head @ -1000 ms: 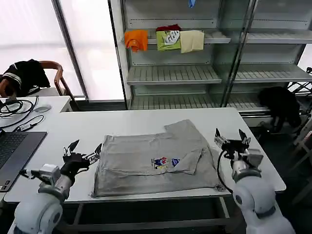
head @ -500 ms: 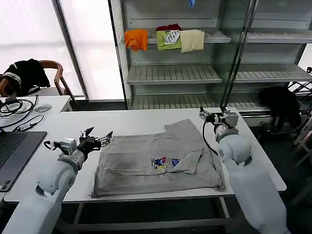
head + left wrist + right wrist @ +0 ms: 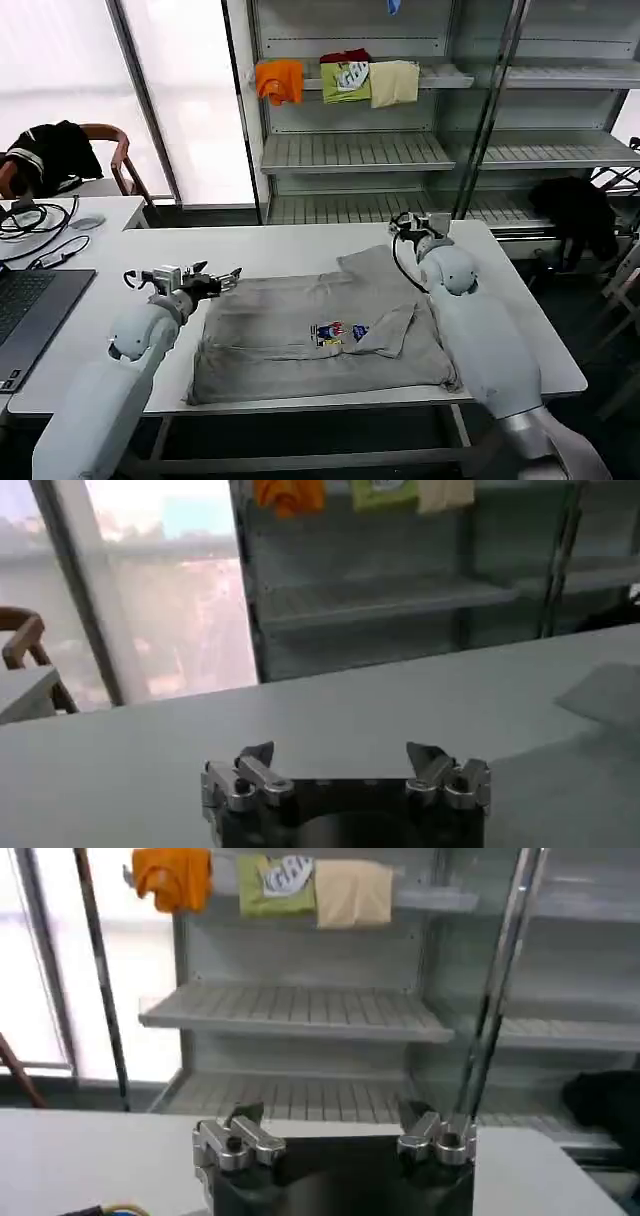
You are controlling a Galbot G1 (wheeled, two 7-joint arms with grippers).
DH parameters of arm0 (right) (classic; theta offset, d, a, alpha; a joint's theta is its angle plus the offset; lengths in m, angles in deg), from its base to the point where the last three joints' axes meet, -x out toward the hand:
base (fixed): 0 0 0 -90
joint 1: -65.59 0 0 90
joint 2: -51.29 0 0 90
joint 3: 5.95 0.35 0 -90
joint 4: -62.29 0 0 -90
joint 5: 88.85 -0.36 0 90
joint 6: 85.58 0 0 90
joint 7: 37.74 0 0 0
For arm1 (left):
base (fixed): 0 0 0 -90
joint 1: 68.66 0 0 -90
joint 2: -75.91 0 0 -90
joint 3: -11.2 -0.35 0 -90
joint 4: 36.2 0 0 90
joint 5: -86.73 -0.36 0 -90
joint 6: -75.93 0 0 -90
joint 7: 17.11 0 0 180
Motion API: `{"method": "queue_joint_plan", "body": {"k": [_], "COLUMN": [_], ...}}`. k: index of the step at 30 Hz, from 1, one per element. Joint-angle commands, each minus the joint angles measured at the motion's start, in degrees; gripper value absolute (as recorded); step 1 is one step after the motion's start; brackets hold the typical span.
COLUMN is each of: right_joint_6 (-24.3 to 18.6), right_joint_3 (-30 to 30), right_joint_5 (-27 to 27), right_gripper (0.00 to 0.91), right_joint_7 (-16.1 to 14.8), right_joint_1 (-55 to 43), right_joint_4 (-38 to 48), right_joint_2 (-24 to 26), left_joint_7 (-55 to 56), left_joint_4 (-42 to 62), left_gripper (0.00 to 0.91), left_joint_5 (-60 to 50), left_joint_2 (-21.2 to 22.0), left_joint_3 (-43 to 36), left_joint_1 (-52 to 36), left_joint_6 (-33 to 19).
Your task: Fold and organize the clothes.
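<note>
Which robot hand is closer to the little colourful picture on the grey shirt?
About equal; right slightly nearer. The left gripper is at the light grey cotton T-shirt's far left corner; the right gripper hovers by its far right corner, beyond the small multicoloured print.

T-shirt on table | laptop left | shelves behind

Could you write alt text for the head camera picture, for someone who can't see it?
A light grey T-shirt with a small multicoloured chest print lies partly folded on a white table. The robot's left gripper hovers open at its far left corner, and the right gripper at its far right corner.
</note>
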Motion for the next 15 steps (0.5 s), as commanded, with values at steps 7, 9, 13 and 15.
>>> {"method": "queue_joint_plan", "body": {"k": [7,9,13,15], "right_joint_6": [-0.8,-1.0,-1.3,-1.4], "right_joint_3": [0.3,0.5,0.5,0.4], "right_joint_5": [5.4,5.7,6.3,6.5], "right_gripper": [0.907,0.907,0.907,0.907], "right_joint_7": [-2.7,-2.8,-3.1,-3.3], "right_joint_1": [-3.2,-3.4,-3.6,-3.6], "right_joint_4": [13.1,14.1,15.3,15.6], "right_joint_2": [-5.2,-5.7,-6.5,-6.6], "left_joint_7": [-0.9,-0.9,-0.9,-0.9], "left_joint_4": [7.7,8.1,8.4,8.1], "left_gripper": [0.907,0.907,0.907,0.907], "left_joint_5": [-2.1,-2.2,-2.1,-2.1], "left_joint_2": [1.7,1.8,1.9,2.0], "left_joint_3": [-2.0,-1.8,-1.4,-1.3], "left_joint_1": [-2.7,-2.7,-2.4,-2.2], "left_joint_6": [-0.4,-0.4,-0.4,-0.3]}}
